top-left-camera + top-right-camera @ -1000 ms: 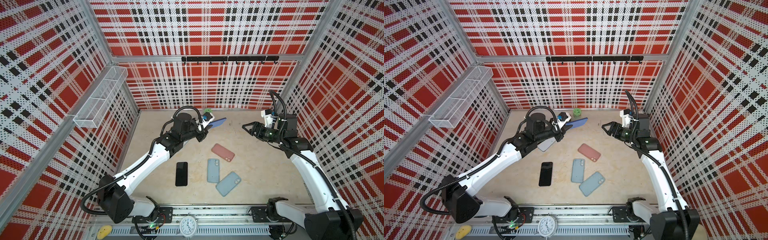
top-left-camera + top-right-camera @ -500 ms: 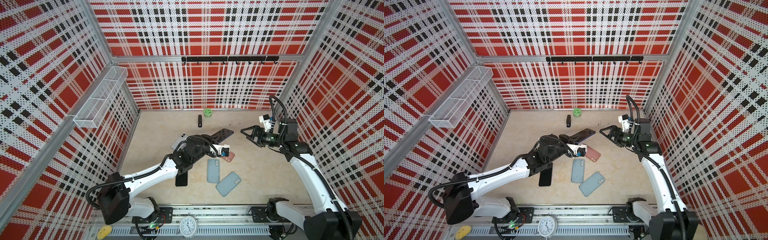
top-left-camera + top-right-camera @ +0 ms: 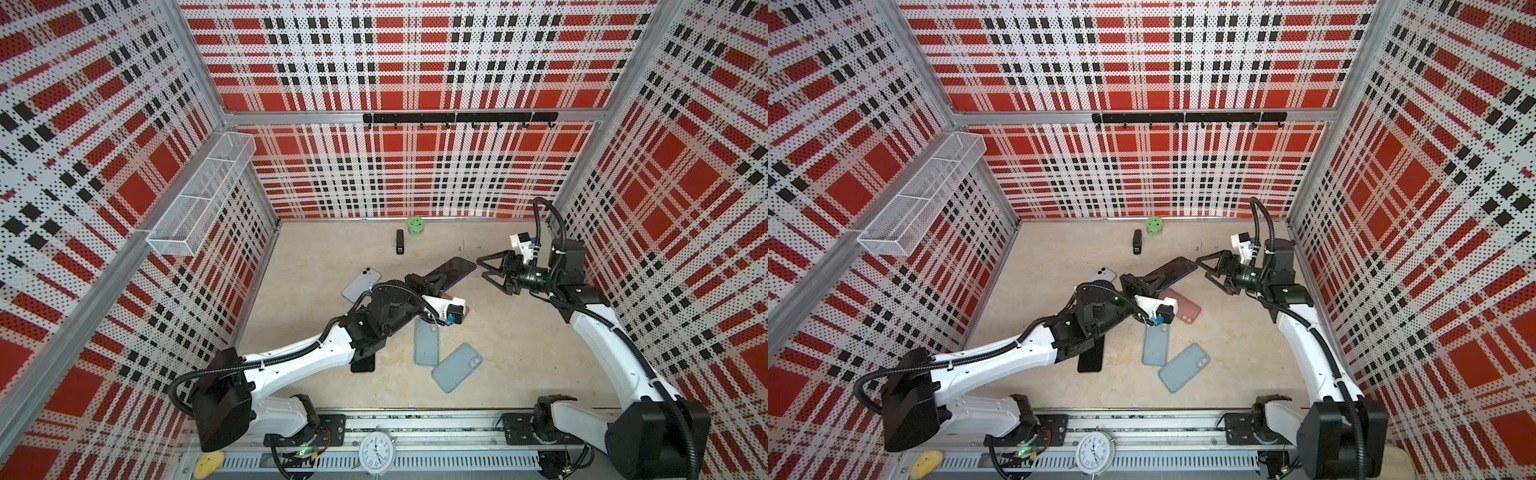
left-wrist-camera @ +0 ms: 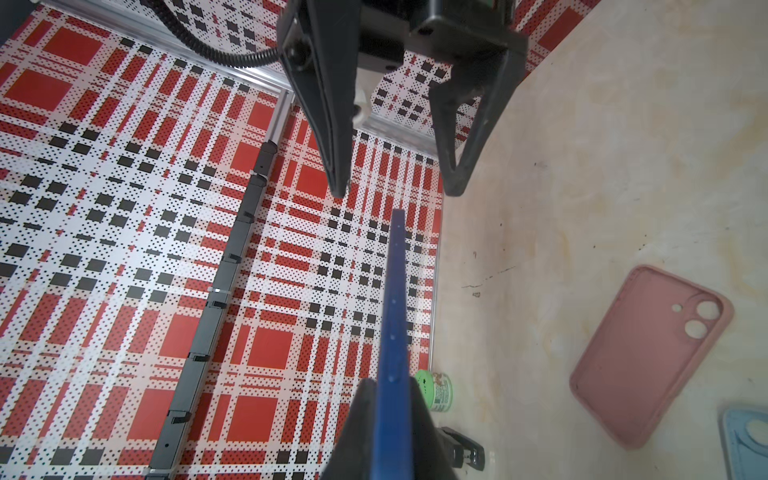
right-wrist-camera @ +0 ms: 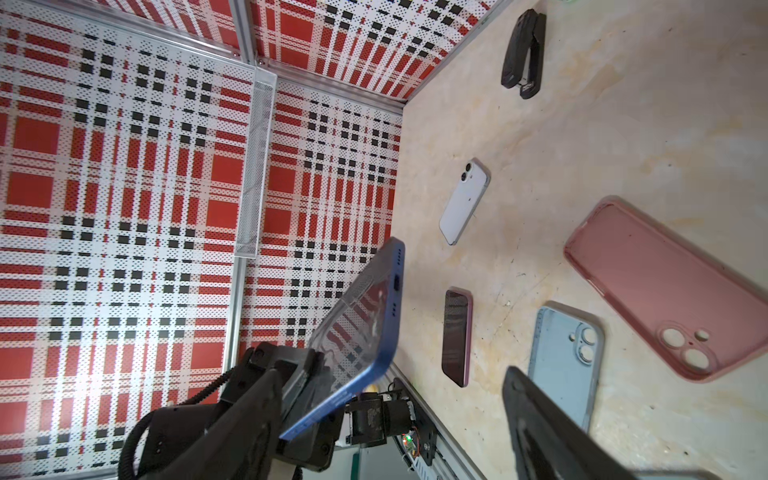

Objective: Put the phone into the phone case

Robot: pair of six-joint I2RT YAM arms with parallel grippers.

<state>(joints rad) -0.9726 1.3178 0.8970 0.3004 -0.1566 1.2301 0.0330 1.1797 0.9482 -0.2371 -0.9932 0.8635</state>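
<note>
**Bench stock as I see it from the remote station**

1. Left end effector (image 3: 426, 283): I log it clamped narrow on one end of the blue phone (image 3: 455, 270). The phone is carried clear of the bench (image 3: 519, 353) over its middle, tilted, with its free end toward the right arm.
2. Right end effector (image 3: 482, 268): jaws wide and empty, just beside the phone's free end. In the left wrist view the phone's edge lines up with the gap between them, and I see no contact.
3. Pink case (image 3: 1183, 307): flat, open side up, mid-bench, partly hidden by the left wrist in both top views.
4. Light-blue case (image 3: 427, 343): flat, frontward of the pink one.
5. Second light-blue case (image 3: 456, 368): angled, nearer the front edge. I cannot tell whether the two touch.
6. Dark phone (image 3: 1090, 361): screen up, partly under the left forearm.
7. White phone (image 3: 361, 282): face down, toward the left edge.
8. Stapler (image 3: 400, 242) and green tub (image 3: 414, 226): near the back edge, close together.
</note>
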